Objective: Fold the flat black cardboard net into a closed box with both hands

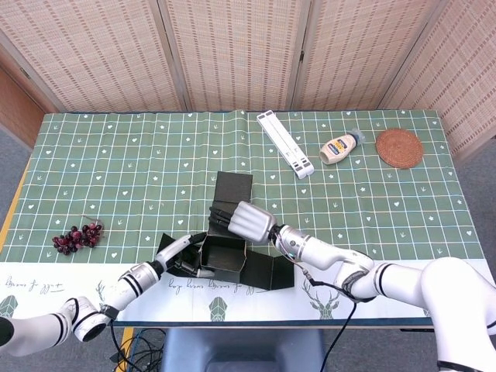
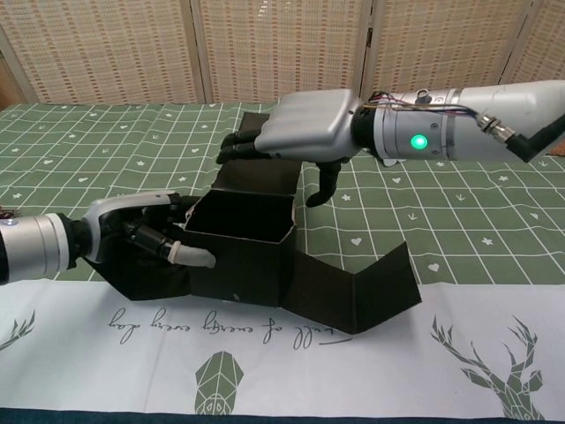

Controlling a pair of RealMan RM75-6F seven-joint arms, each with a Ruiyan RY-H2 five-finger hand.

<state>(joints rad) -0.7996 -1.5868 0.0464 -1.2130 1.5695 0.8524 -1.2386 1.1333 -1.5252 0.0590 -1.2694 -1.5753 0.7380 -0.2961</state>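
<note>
Pretty bright, even light in both views, soft shadows only. The black cardboard net (image 2: 265,256) swallows most detail, just a dark mass. A green LED glows on the right arm. Everything's sharp, chest view bends slightly toward its edges.

A folding screen (image 1: 232,54) of woven beige panels in wooden frames stands behind the table (image 1: 116,155). The table has a green checked cloth. Grey floor (image 1: 12,155) shows at left.
</note>
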